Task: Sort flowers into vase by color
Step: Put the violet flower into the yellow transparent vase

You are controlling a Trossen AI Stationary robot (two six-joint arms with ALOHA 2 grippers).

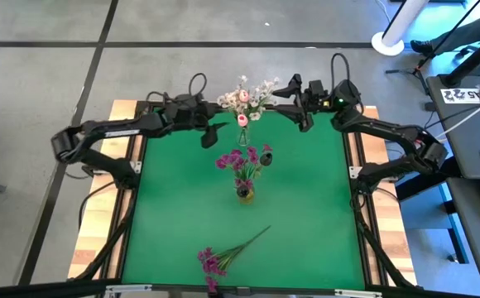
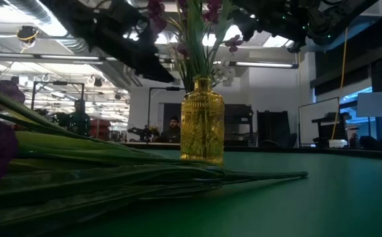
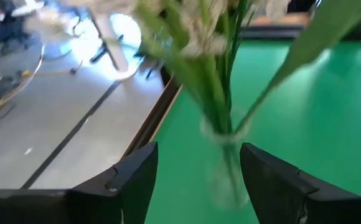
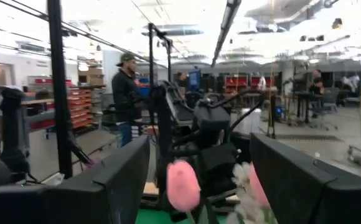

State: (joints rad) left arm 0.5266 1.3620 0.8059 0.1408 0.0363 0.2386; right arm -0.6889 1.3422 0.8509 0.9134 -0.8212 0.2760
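At the far edge of the green table mat (image 1: 182, 223), seen from above, a clear glass vase (image 1: 242, 121) holds white small-blossom sprigs and pale pink tulip buds (image 1: 244, 97), with the left gripper (image 1: 213, 132) just beside it on one side and the right gripper (image 1: 300, 114) near it on the other, both with fingers apart and holding nothing. At mid-table an amber ribbed glass vase (image 1: 245, 193) carries purple-magenta blossom clusters (image 1: 244, 159), and a loose purple sprig with a long green stem (image 1: 228, 252) lies near the front edge. From table height, that stem (image 2: 178, 176) lies flat before the amber vase (image 2: 202, 120). The left wrist camera shows spread fingers (image 3: 134, 180) flanking the clear vase's green stems (image 3: 221, 106), not touching. The right wrist camera shows parted fingers (image 4: 115, 180) framing a pink bud (image 4: 183, 185); a person (image 4: 126, 90) stands beyond.
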